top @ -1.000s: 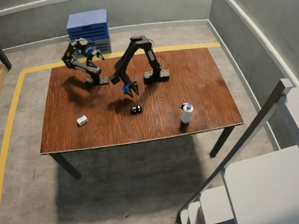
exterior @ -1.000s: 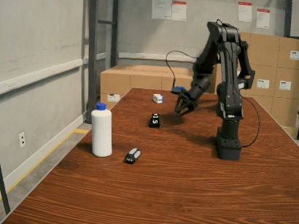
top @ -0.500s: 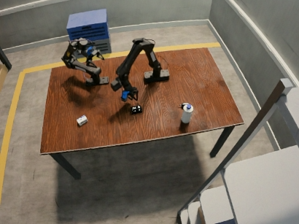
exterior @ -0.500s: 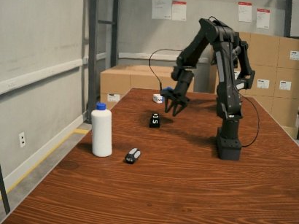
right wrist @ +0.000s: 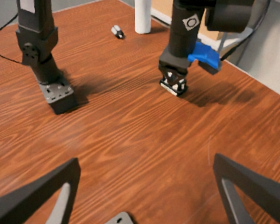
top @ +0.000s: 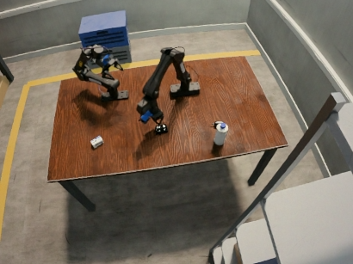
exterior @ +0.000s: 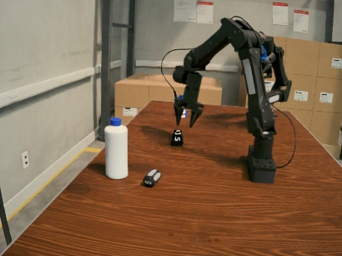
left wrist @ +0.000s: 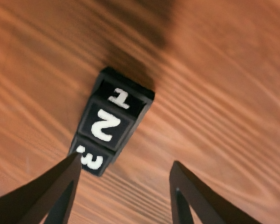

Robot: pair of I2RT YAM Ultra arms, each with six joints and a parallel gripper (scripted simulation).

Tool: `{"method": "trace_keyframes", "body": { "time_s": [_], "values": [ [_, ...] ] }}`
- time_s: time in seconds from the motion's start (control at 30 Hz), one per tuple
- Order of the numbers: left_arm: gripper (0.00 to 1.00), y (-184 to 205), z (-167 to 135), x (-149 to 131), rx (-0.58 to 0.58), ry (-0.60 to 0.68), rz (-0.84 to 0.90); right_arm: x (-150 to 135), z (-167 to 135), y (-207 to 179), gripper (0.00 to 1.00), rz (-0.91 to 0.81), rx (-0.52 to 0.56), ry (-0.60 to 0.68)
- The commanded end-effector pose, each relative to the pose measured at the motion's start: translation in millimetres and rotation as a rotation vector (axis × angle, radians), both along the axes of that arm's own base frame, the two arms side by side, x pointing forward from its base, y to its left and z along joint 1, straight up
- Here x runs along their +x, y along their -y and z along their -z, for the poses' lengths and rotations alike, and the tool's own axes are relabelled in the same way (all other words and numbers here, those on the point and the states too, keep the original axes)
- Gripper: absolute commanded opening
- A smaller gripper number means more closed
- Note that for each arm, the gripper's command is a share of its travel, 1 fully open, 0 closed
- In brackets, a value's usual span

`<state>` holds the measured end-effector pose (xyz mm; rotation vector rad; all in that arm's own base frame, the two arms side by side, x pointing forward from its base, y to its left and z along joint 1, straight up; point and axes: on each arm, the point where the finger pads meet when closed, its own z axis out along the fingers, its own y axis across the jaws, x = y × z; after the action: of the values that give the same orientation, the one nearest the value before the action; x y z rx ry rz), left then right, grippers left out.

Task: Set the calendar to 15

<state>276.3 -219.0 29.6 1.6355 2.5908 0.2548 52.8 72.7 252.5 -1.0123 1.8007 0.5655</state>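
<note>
The wooden bench carries everything. The right hand stands wide open, empty; the left hand, half open, also grips nothing, hanging just above the calendar. A white bottle exceeds the black calendar, which sits between the bottle and a small white box.
</note>
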Motion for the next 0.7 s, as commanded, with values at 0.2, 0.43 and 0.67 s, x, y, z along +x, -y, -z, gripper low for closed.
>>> {"method": "trace_keyframes", "body": {
  "time_s": [0.2,0.43,0.67],
  "values": [
    [0.55,-0.3,0.8,17.9,-0.071,-0.155,0.332,-0.7,2.1,1.9,1.0,0.003,0.006,-0.002],
    [0.55,0.0,-3.1,28.7,-0.094,-0.141,0.337,-0.7,2.1,1.9,1.0,0.003,0.006,-0.002],
    [0.55,-0.6,-4.2,30.0,-0.093,-0.136,0.326,-0.7,2.1,1.9,1.0,0.003,0.006,-0.002]
  ]
}}
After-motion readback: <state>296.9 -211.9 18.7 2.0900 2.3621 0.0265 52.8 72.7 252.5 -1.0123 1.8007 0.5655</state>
